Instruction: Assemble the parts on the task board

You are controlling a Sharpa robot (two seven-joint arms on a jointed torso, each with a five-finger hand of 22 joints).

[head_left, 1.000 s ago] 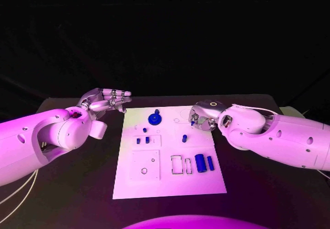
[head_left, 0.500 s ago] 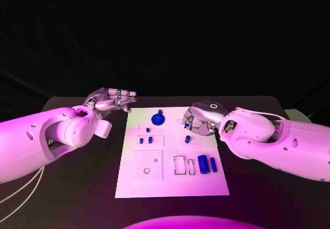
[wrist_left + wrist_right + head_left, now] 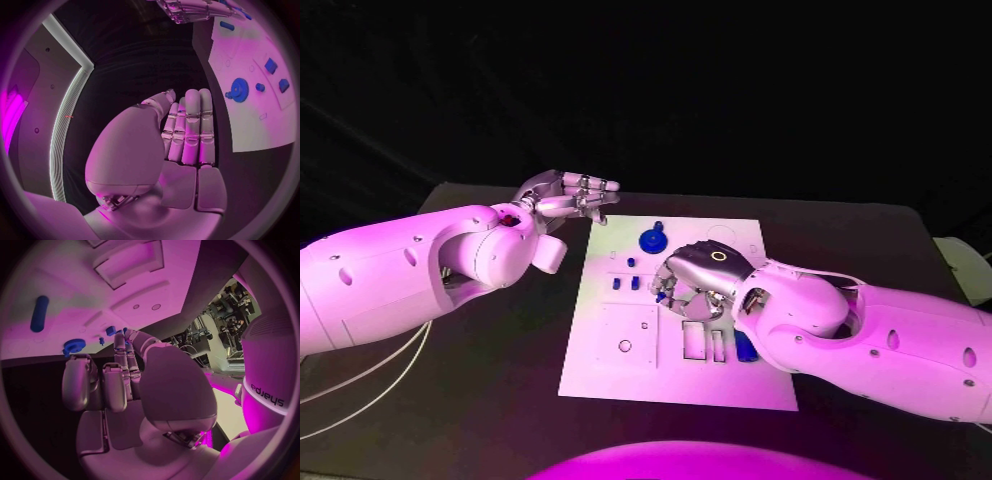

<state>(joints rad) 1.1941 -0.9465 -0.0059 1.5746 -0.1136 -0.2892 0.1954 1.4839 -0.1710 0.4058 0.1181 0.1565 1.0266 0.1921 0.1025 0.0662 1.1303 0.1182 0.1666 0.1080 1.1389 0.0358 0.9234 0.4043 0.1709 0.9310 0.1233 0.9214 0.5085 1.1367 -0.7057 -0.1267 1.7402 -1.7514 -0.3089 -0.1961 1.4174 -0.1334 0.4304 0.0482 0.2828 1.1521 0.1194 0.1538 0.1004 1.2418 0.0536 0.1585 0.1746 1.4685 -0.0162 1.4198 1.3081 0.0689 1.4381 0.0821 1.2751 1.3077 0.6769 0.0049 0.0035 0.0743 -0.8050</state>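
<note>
My right robot hand [image 3: 687,290] hangs over the middle of the task board [image 3: 625,375], fingers curled in; they hold a small blue part. My left robot hand [image 3: 571,196] hovers off the board's eleven o'clock corner, fingers together, holding nothing. The blue gear [image 3: 653,240] sits near twelve o'clock on the board.

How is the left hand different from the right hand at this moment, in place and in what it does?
The left hand is beside the far left corner of the task board, over the black table; the right hand is above the middle of the board. The left hand's fingers lie straight, side by side, and hold nothing; the right hand's fingers hold a small blue part well above the board. Both are silver hands on white arms.
</note>
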